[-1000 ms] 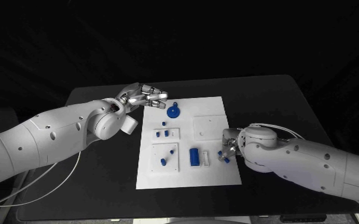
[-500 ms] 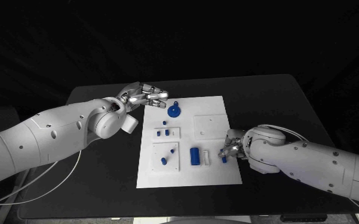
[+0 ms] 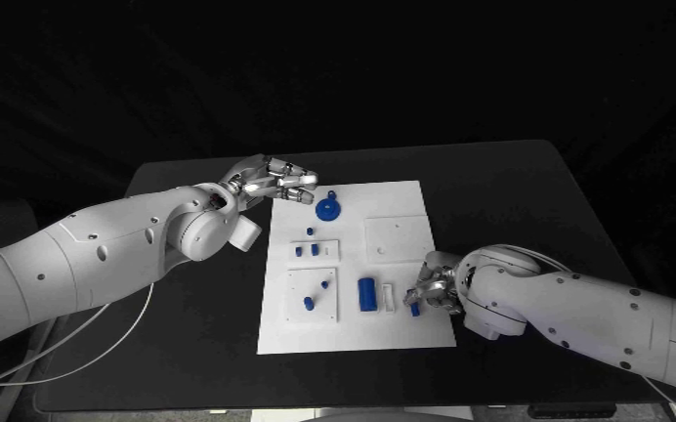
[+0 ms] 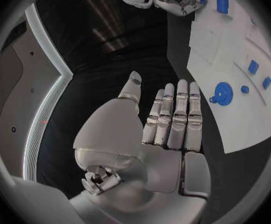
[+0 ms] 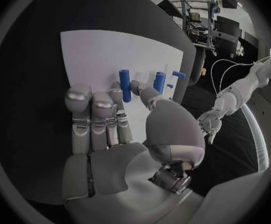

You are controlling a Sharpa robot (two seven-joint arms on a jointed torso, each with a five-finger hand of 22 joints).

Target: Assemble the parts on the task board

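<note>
Where the head view has the right hand low at the near right edge of the task board, its fingers hiding what lies under them, the right wrist view shows the thumb and a finger pinching a small blue part upright over the white plate, another blue part just beyond. Farther off, the left hand hovers at the board's far left corner, near the round blue part; its wrist view shows straight fingers side by side, holding nothing
</note>
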